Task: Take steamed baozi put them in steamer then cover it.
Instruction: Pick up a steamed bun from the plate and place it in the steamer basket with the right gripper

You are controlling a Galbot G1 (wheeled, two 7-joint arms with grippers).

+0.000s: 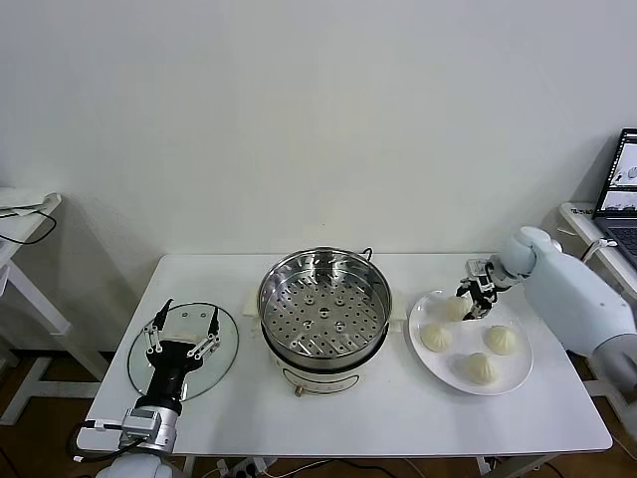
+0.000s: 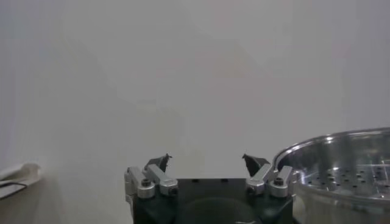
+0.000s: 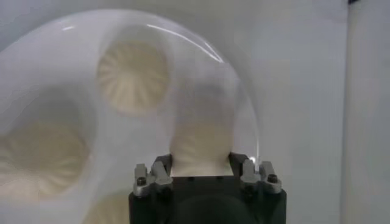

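A: Where do things stand?

B: All four baozi are on the white plate point(image 1: 518, 376) at the right of the tabletop point(image 1: 398, 418). The steamer point(image 1: 324, 304) sits mid-tabletop with nothing on its perforated tray. The right tool point(image 1: 474, 302) is down at the far bun point(image 1: 453, 308). In the right wrist view its fingers point(image 3: 159, 169) sit tight against both sides of that bun point(image 3: 201, 149), so I'd call it gripped, though the bun has not left the plate.

A: What worries you?

B: The bun looks soft. Squeezed hard, it may dent or tear; held too lightly, it may slide out on the way across. The grip also looks low on the bun, so dough could stick to the plate and drag it.

A: And the other buns?

B: One point(image 1: 436, 337) lies just beside the gripped one. A sideways pull could nudge it.

A: The steamer's wall?

B: Its rim stands higher than the plate. A low carry could knock the bun against it.

A: The left tool?

B: The left tool point(image 1: 182, 329) is spread wide over the glass lid point(image 1: 219, 373) at the left, holding nothing.
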